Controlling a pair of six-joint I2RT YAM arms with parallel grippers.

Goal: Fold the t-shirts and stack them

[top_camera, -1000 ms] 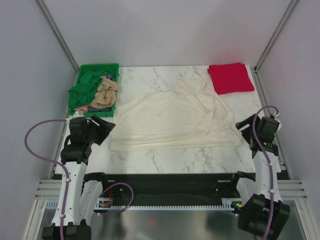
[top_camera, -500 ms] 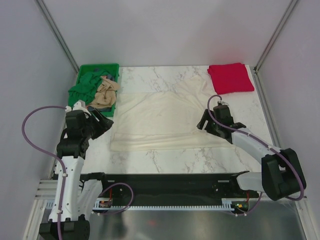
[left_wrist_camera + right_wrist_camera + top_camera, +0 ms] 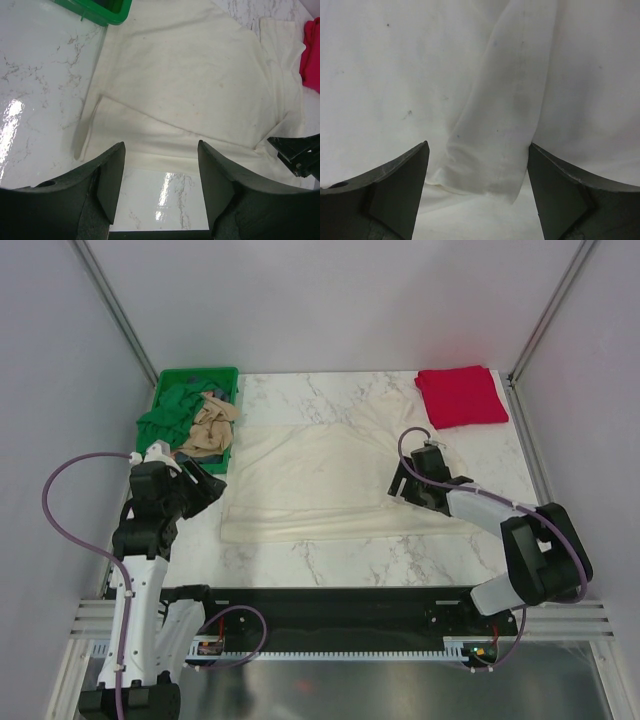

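A large cream-white t-shirt [image 3: 320, 475] lies spread flat over the middle of the marble table. Its folded-over sleeve [image 3: 492, 145] shows between my right gripper's fingers. My right gripper [image 3: 398, 483] hovers open just above that sleeve, jaws wide on either side of it and holding nothing. A folded red t-shirt [image 3: 460, 395] rests at the back right corner. My left gripper [image 3: 210, 490] is open and empty above bare table, near the cream shirt's near left hem [image 3: 150, 145]. Green and tan t-shirts [image 3: 185, 425] are heaped in the crate.
A green plastic crate [image 3: 228, 375] stands at the back left of the table; its corner [image 3: 107, 12] shows in the left wrist view. Grey walls and metal posts enclose the sides and back. A black rail runs along the near edge.
My right arm has swung in from the table's right edge to above the cream shirt's sleeve. The left arm has shifted only slightly.
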